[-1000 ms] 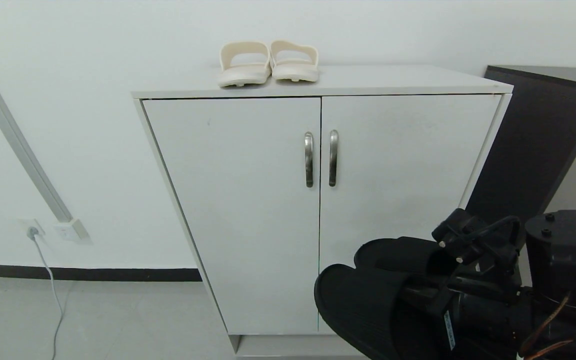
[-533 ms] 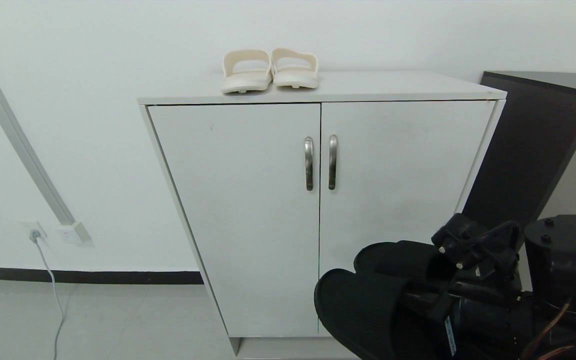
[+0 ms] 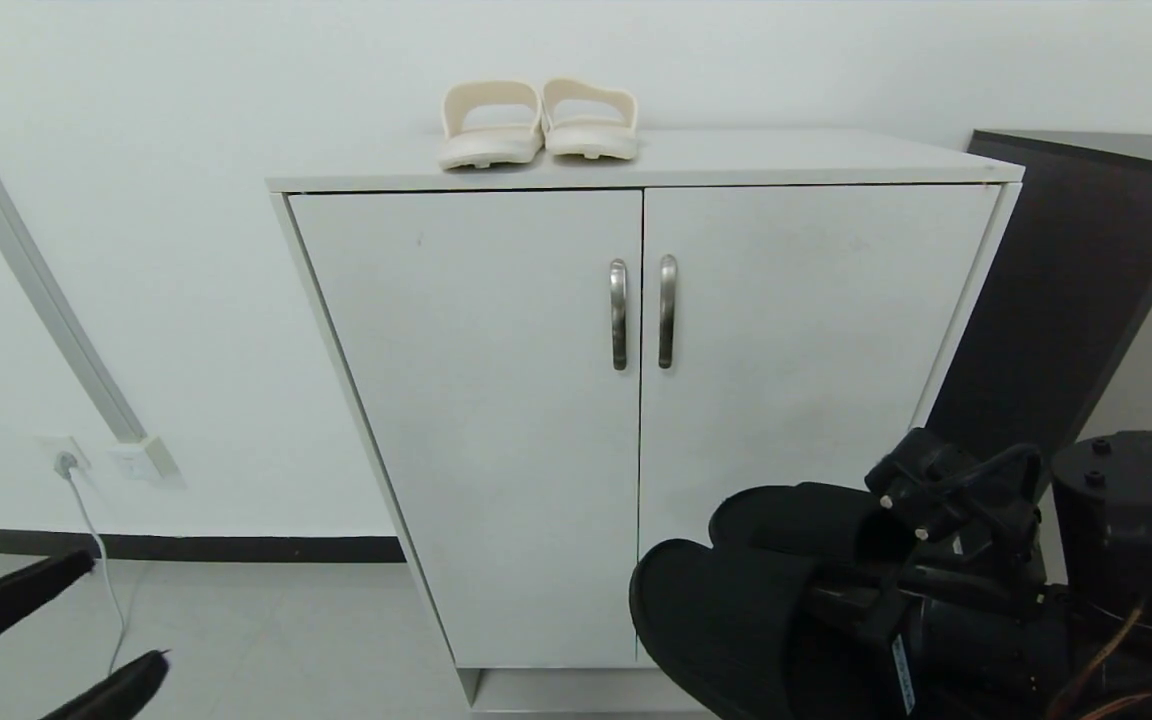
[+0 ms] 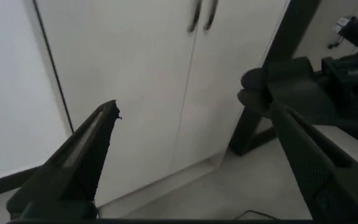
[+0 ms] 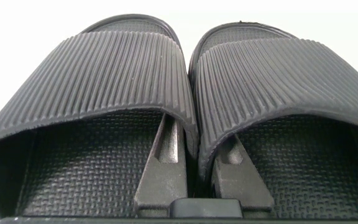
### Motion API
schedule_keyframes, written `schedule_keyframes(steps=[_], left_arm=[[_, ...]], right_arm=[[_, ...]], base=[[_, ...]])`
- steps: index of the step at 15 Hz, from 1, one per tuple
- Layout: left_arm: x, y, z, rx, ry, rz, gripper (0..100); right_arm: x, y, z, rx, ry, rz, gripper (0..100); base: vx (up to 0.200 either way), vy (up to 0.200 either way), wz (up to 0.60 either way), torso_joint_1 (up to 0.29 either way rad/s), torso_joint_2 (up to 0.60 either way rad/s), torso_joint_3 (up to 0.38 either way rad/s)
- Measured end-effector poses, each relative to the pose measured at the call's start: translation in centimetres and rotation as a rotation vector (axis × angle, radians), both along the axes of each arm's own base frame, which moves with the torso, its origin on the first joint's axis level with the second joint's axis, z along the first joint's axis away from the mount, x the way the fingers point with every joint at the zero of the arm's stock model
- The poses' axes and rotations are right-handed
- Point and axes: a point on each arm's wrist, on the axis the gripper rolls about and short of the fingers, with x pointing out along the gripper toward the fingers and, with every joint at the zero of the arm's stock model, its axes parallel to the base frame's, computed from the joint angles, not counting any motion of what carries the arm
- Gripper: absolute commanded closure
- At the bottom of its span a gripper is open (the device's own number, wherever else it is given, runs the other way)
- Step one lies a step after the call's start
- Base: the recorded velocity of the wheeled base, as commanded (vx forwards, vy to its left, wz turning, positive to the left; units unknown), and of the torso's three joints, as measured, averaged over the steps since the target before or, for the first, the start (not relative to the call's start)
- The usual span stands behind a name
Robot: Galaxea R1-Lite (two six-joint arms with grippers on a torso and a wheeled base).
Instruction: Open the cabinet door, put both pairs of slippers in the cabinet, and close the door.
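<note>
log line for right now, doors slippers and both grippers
cabinet doors: both shut | cream slippers: on cabinet top | black slippers: clamped in right gripper | left gripper: open, empty

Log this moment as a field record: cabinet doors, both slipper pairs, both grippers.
cabinet doors: both shut, handles side by side at the middle seam
cream slippers: side by side on the cabinet top
black slippers: held low in front of the right-hand door
right gripper: shut, one finger inside each black slipper, pinching their inner walls together
left gripper: open, empty, low and left of the doors
task state: doors not yet opened, both pairs outside
</note>
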Motion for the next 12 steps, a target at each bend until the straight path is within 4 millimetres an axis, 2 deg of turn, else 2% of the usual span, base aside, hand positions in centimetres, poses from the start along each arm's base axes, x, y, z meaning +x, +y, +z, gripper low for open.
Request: schedule_keyframes(steps=[7,12], left_arm=[[5.9,-3.2,1.2,0.005,0.038,-0.223,0],[9.6,-7.1,3.6,0.009,0.031,-0.307,0]], right_arm=[[0.0,0.1,0.1,0.002,-0.001,0.006,100],[-0.3,0.3,0.0,-0.009,-0.007,0.012,100]], base=[[0.0,0.0,0.0,0.001,0.01,0.004],[0.0,0.0,0.0,0.0,0.0,0.0]])
